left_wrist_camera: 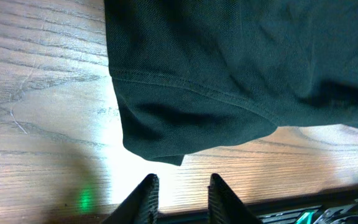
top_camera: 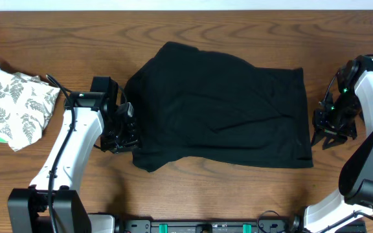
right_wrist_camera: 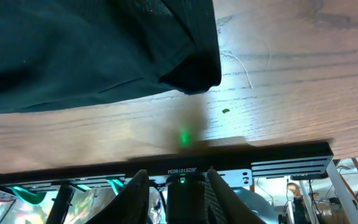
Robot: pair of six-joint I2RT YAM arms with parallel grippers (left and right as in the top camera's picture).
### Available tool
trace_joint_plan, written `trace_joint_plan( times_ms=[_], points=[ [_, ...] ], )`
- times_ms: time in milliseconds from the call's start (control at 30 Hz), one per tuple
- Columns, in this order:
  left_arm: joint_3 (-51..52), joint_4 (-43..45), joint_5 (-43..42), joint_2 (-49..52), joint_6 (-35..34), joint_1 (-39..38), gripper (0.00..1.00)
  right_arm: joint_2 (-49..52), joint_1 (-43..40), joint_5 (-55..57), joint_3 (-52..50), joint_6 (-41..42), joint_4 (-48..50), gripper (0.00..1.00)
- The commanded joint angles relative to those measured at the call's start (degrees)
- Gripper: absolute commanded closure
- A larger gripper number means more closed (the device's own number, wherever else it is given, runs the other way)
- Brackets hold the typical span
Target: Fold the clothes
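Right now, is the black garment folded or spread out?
Spread out, roughly. The black garment lies opened out, and the left wrist view shows the stitched seam where a sleeve joins the body.

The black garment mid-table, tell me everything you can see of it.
The black garment is plain, limp knit fabric, lying flat on the wooden table, spread out in a rough shirt shape with soft creases. A stitched seam shows at the end by the left gripper. It and the right gripper sit just off the garment's ends, open, not touching it.
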State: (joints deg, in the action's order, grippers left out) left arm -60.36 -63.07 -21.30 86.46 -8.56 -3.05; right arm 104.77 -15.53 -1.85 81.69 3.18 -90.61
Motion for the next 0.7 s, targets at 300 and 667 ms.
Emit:
trace_joint_plan(
  times_ms=[300, 667],
  points=[
    [-0.81, 33.35, -0.59, -0.52, 4.02, 0.35, 0.73, -0.63, 0.94, -21.44, 0.63, -5.6, 25.33, 0.88],
    [-0.79, 64.13, 0.0, 1.9, 3.54, -3.1, 0.8, 1.44, 5.14, -9.57, 0.63, -5.42, 48.04, 0.93]
  ],
)
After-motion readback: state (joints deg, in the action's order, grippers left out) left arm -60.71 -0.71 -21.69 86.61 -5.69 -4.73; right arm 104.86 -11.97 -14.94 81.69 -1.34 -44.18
